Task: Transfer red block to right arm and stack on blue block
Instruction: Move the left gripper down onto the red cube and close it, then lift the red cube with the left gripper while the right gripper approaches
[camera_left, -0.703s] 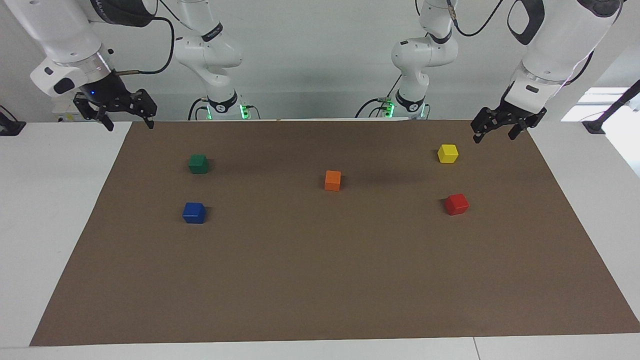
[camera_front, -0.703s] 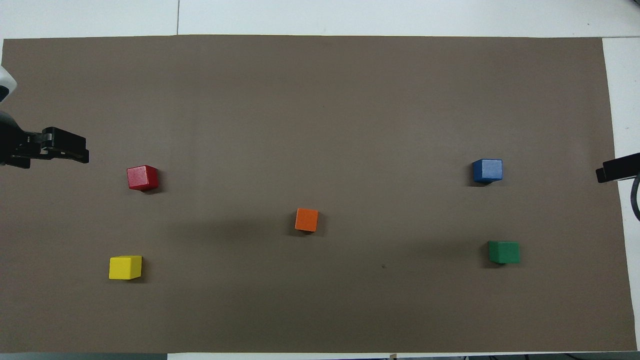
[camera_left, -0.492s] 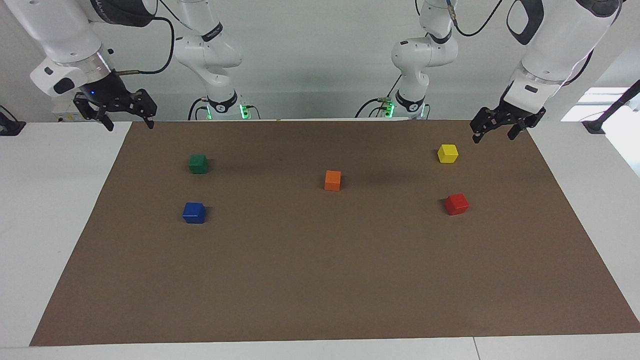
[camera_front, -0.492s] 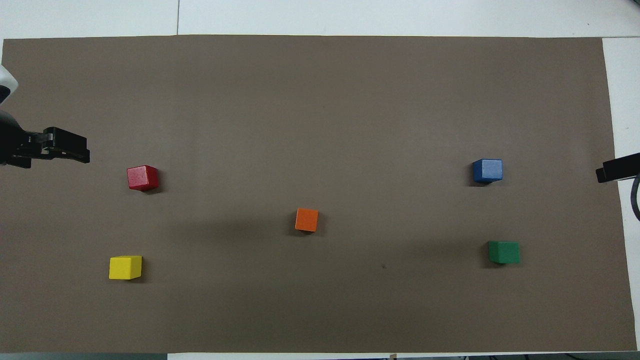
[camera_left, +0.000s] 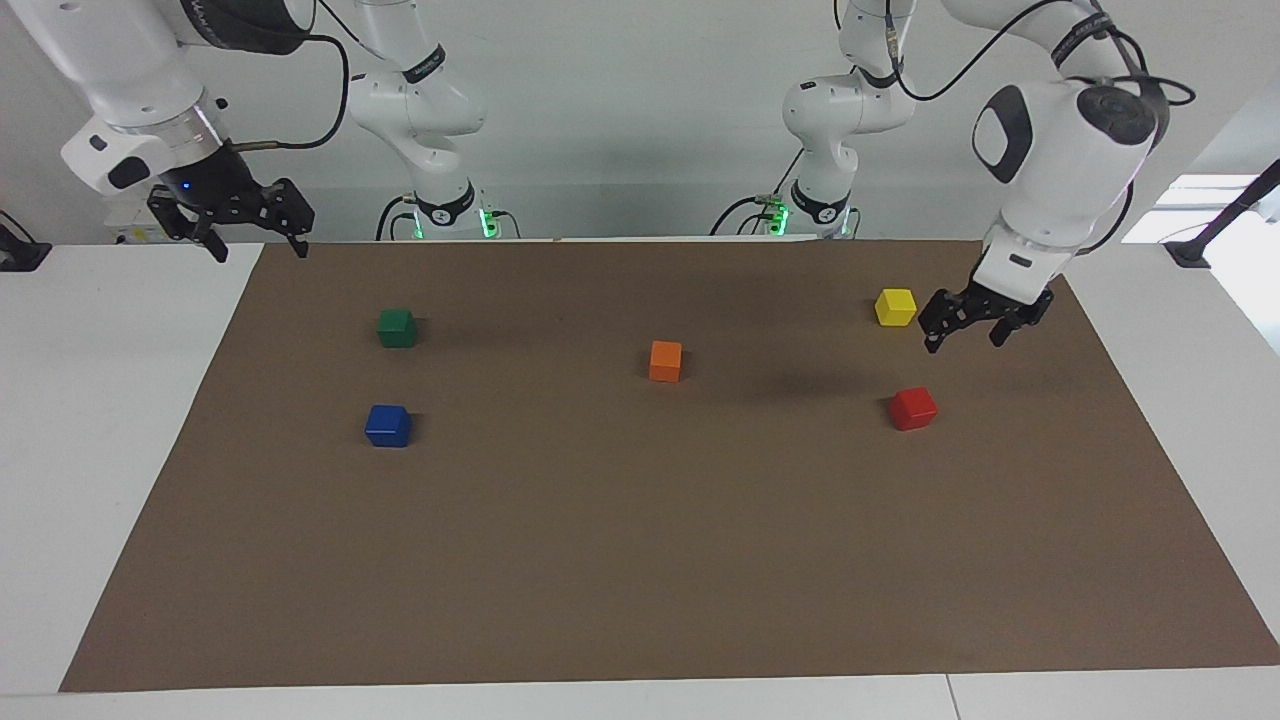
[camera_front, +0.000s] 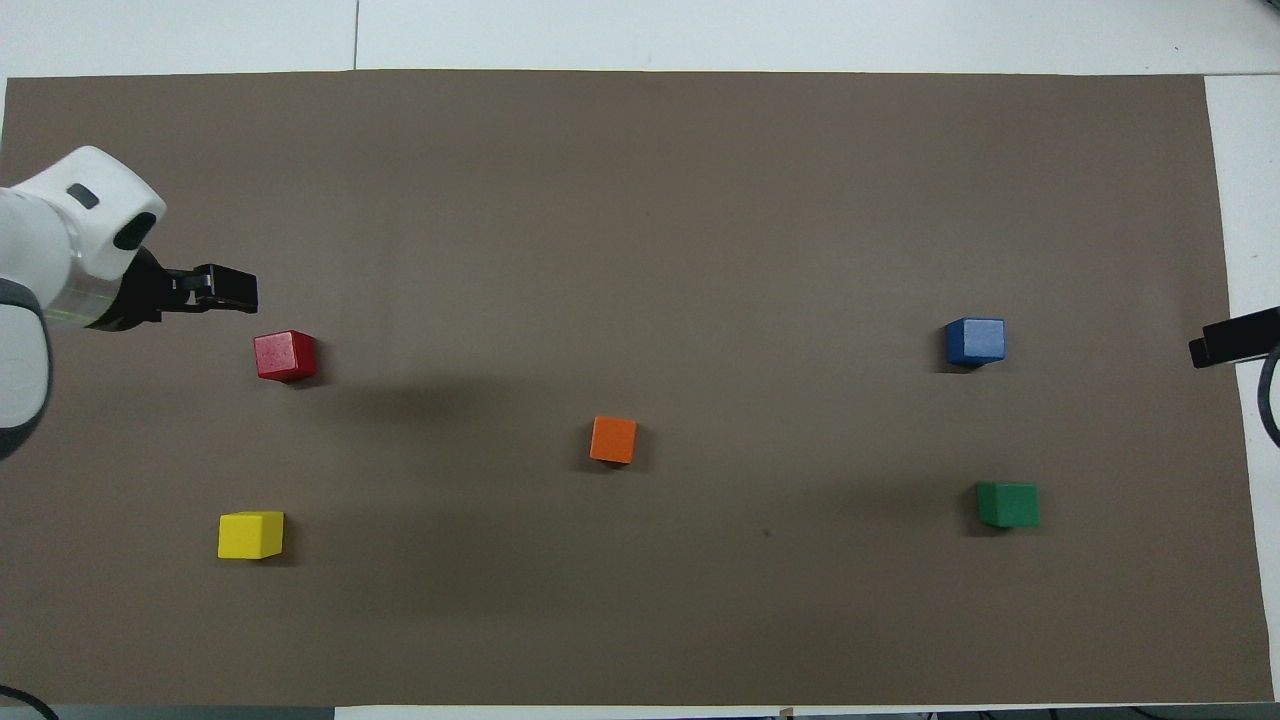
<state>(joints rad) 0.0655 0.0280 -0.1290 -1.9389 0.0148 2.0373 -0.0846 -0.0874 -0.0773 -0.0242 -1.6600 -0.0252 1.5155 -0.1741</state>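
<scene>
The red block (camera_left: 914, 408) sits on the brown mat toward the left arm's end; it also shows in the overhead view (camera_front: 285, 356). The blue block (camera_left: 388, 425) sits toward the right arm's end, seen from above too (camera_front: 975, 341). My left gripper (camera_left: 965, 342) is open and empty, up in the air over the mat near the red block; it also shows from above (camera_front: 215, 295). My right gripper (camera_left: 258, 250), with its blue light, is open and empty and waits over the mat's edge at its own end; only its tip (camera_front: 1225, 350) shows from above.
A yellow block (camera_left: 895, 306) lies nearer to the robots than the red block. An orange block (camera_left: 665, 360) is at the mat's middle. A green block (camera_left: 397, 327) lies nearer to the robots than the blue block. The brown mat (camera_left: 640, 560) covers most of the white table.
My left gripper has come down and in from the mat's edge toward the red block. The right arm and all blocks have not moved.
</scene>
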